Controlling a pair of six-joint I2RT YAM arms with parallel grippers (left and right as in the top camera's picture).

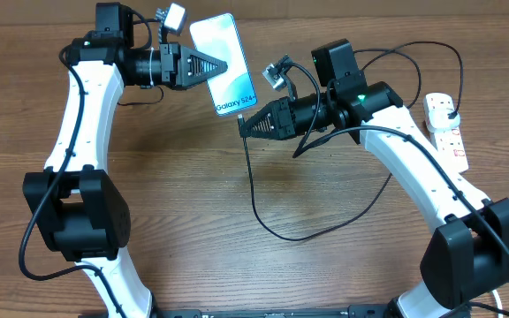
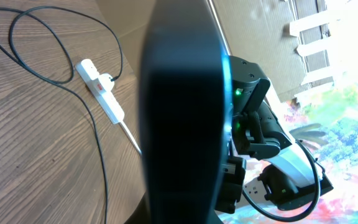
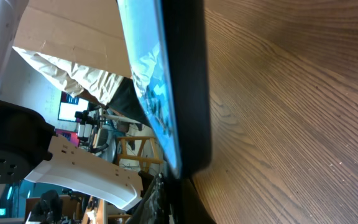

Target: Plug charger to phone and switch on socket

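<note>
Phone fills the left wrist camera, folks: dark and edge-on, dead centre, right up against the lens. From overhead it sits up off the worktop, tilted, its lit blue-to-white screen facing the camera and the "Galaxy S24" line at its lower edge. The left end effector is pressed together on it, pinching the long side nearest its own arm.

On the other side, the right end effector is clamped tight as well. It pinches the charger close to the connector end, with the tip just below the phone's bottom edge. Is the connector in the port? Can't tell (the fingers cover that spot from above, and the right wrist camera catches only the phone's dark rim and bright screen at close range).

From that grip the charger's thin black cable drops to the worktop. It sweeps a wide loop under the right arm and runs off toward the far right.

Out there lies the socket, a white strip flat on the worktop by the right edge, well apart from the phone. Its red markings show, and the cable runs right up to it. The switch positions are too small to read.

Farthest back, in the wrist views, stands brown cardboard.
</note>
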